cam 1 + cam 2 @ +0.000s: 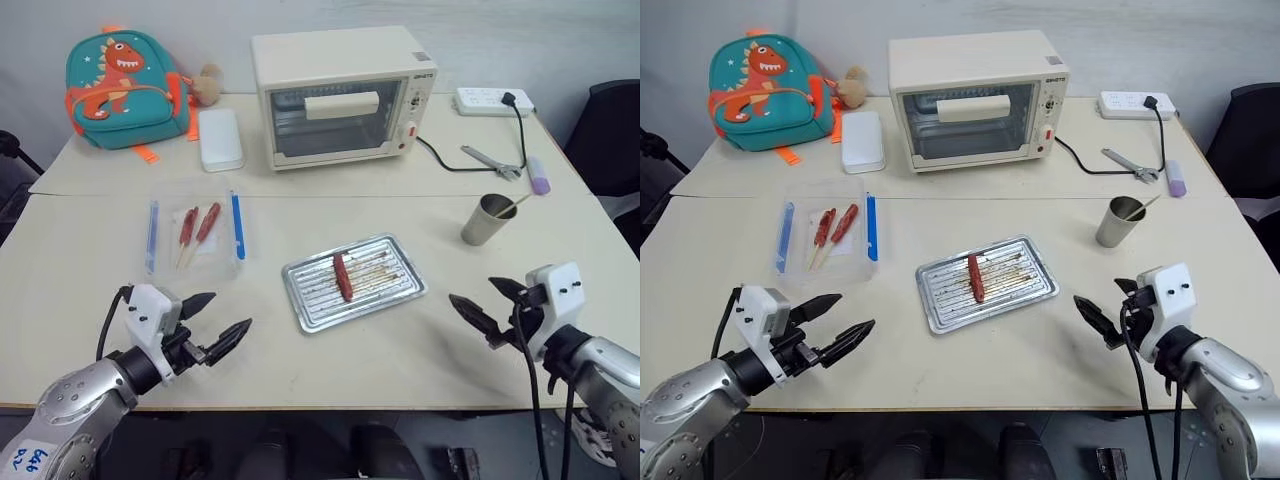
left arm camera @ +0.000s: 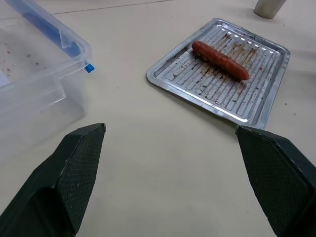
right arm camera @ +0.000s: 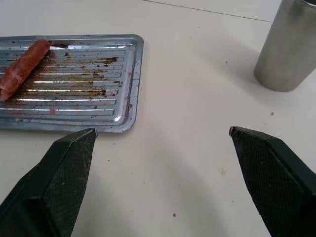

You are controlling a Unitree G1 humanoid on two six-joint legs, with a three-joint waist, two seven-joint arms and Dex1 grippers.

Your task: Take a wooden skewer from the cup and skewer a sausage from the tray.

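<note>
step: not started, I'd say; first move is fetching the wooden skewer [image 1: 512, 204] from the cup [image 1: 487, 220]
right gripper [image 1: 484, 303]: fingers spread wide, empty, hovering over bare table; cup beyond its fingertips and off to the outer side, well apart
left gripper [image 1: 213, 325]: fingers spread wide, empty; tray [image 1: 404, 288] ahead of its tips toward the middle, clear plastic tray [image 1: 160, 255] ahead on the outer side
how to do it: right arm looks the nearer one; pinch the stick's free end above the rim, lift straight up so the cup doesn't tip
skewer: thin pale wood, leans out over the cup rim; little to grip, likely slips if pinched off-centre
cup: dull grey steel cylinder, no handle, upright
sausage [image 1: 342, 276]: dark red, smooth, slightly glossy, lying across the ridges; round, may roll when poked, so left gripper could steady it
tray: flat silver metal, ridged bottom, rounded corners, brown grease streaks
</note>
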